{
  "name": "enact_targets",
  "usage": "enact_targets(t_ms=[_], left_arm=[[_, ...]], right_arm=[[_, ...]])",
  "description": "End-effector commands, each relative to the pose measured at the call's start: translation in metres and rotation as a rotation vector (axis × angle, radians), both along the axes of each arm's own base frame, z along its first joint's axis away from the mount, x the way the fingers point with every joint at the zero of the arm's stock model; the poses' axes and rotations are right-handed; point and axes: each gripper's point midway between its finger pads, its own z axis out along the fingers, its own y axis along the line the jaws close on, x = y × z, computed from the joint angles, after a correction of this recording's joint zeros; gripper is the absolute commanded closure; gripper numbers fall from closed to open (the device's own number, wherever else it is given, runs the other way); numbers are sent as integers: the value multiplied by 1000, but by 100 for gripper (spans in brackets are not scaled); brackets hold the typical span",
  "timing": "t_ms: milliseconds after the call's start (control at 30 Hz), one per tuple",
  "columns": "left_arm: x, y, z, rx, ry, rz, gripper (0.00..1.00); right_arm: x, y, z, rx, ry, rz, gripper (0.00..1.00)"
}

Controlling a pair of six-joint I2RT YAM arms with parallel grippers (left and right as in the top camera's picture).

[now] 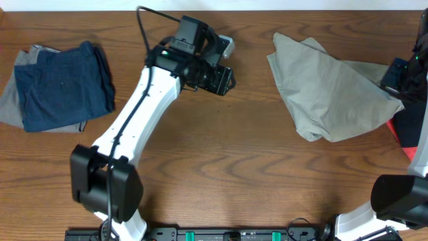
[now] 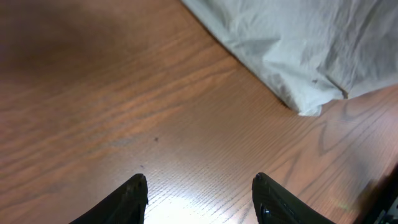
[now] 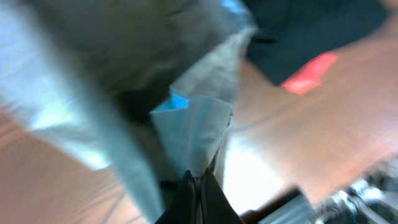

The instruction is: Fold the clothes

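Right gripper (image 3: 198, 182) clamps the trousers (image 1: 334, 94) at the right edge. My left gripper (image 2: 199, 185) hangs open near the far edge.

Overhead looks straight down at the table (image 1: 234, 167); close wrist views share the khaki trousers (image 1: 328, 87).

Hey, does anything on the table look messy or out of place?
Yes: the khaki-beige cloth garment at the wooden table's right lies crumpled and unfolded, one edge pinched in the right end effector. The folded navy blue garment at left looks tidy atop the grey garment.
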Motion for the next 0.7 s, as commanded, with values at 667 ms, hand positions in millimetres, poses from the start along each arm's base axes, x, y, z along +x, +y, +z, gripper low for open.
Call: enact_targets(t_ms=[667], left_arm=[[7,24,-6,16,45,73,43]], right_arm=[[-45,264,13,420,-31,1343,77]])
